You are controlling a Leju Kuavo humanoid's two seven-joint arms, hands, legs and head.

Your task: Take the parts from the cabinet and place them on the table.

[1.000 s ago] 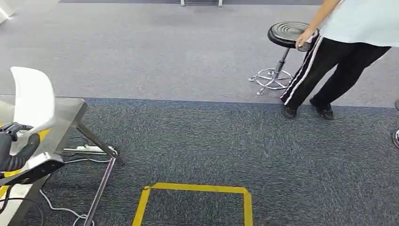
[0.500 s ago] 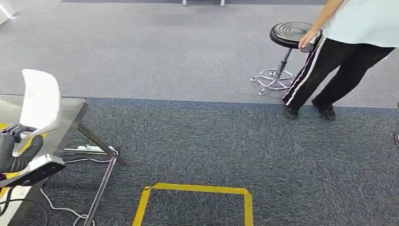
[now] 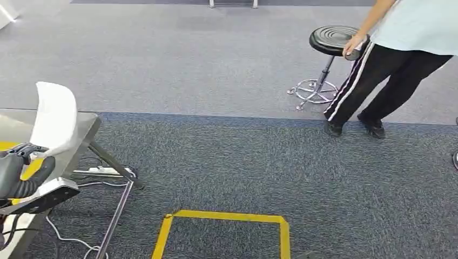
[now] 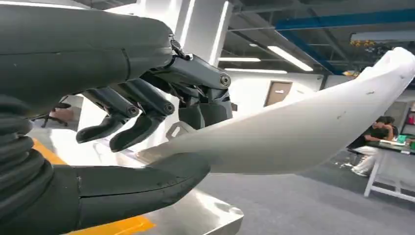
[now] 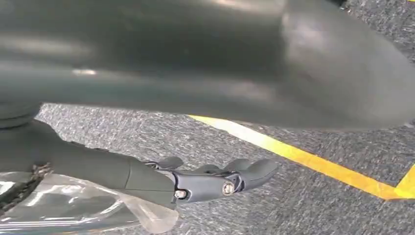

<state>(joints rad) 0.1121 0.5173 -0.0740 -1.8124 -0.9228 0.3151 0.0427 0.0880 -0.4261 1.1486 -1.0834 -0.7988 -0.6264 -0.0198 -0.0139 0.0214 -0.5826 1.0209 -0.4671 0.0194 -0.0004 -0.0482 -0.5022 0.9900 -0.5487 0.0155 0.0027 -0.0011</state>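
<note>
Presently the left hand (image 4: 147,147) grips a curved white plastic part (image 4: 303,132) over the steel worktop (image 3: 81,127); right hand (image 5: 205,181) is empty.

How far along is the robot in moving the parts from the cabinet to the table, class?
Done: the left hand already holds a white part, so it has been picked up. In hand: the head view shows the part held over the metal table, not yet set down. The right hand is empty above the carpet. Left: setting the part on the table.
</note>
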